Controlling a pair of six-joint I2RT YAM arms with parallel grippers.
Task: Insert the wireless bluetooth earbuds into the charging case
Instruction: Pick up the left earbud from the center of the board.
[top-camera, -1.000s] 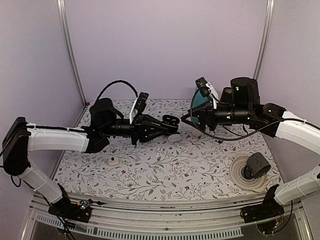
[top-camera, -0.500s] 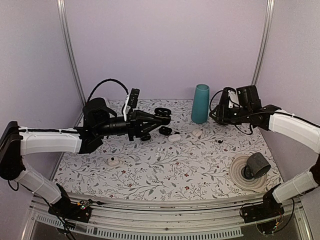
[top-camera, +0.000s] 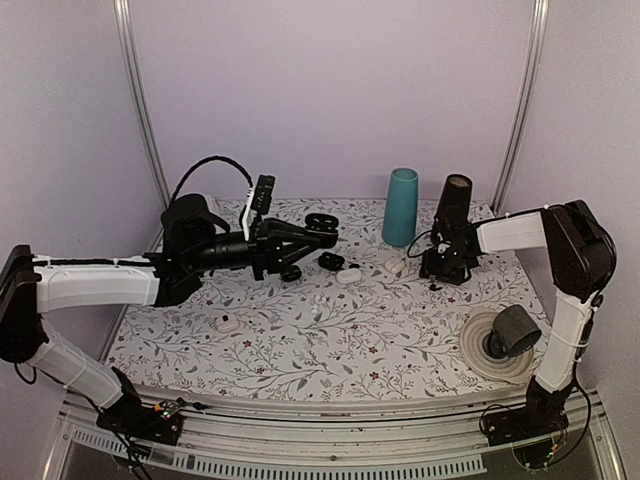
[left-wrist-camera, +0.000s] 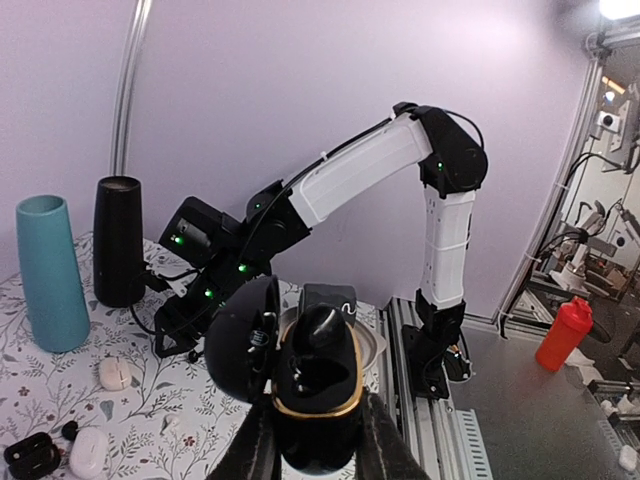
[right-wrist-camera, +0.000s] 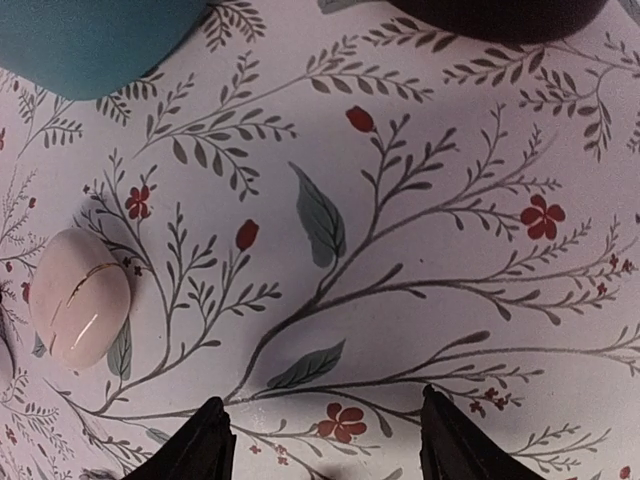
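A: earbuds, where?
B: one black earbud (left-wrist-camera: 322, 328) sits in the open black case (left-wrist-camera: 318, 400), lid swung left. left hand (left-wrist-camera: 315, 455) is clenched on that case, holding it up off the counter (top-camera: 300, 350), back left of centre. there's a dark speck (left-wrist-camera: 70, 431) on the counter beside a second open black case (left-wrist-camera: 28, 456), too small to call.

A: right side?
B: right hand (right-wrist-camera: 330, 440) is released, fingers (right-wrist-camera: 205, 445) spread wide over floral counter, with a small black earbud right by the fingertips. can't tell if the tips touch. white case (right-wrist-camera: 80, 310) lies to its left, apart. teal cup (right-wrist-camera: 90, 30) and black cylinder (right-wrist-camera: 500, 10) stand just behind it, near the back edge.

A: room to move?
B: tight at the back. the cup, the cylinder and another white case (top-camera: 349, 276) bunch there with the rest. the near half is mostly open floral surface. only a small white item (top-camera: 228, 323) front left, and a round coaster (top-camera: 478, 350) with a black cup (top-camera: 515, 330) on it by the right edge.
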